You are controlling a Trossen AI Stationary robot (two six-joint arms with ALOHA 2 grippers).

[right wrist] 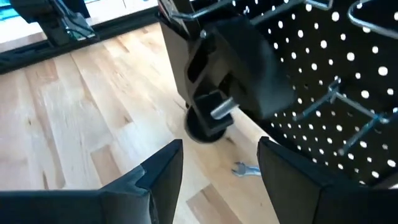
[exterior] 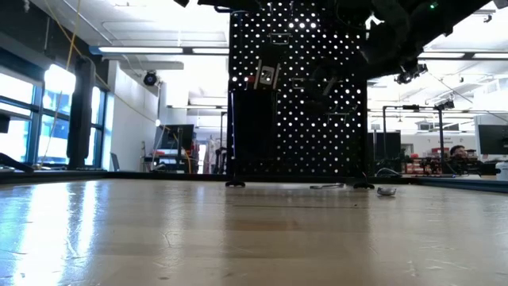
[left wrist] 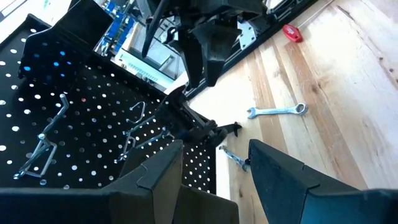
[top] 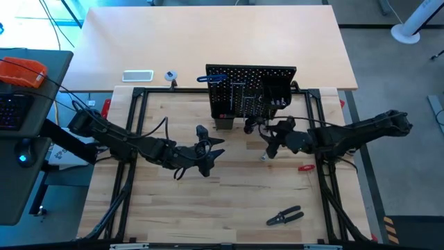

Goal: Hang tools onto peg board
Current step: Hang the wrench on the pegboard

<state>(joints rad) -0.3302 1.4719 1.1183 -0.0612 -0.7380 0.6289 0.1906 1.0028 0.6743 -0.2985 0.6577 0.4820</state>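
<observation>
- I see the upright black perforated peg board (top: 251,90) at the far middle of the pale wooden table (top: 229,201).
- My right end effector (right wrist: 219,163) hangs just before the board, fingers spread, empty.
- My left end effector (left wrist: 214,163) waits nearby, open too.
- Black-handled pliers (top: 284,217) and a silver wrench (left wrist: 277,111) lie on the table.

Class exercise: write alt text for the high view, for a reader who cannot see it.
Seen from above, two dark robot arms reach inward over a light wooden table toward an upright black perforated peg board at its far edge. The open left gripper and open right gripper hold nothing; black-handled pliers lie near the front.
</observation>
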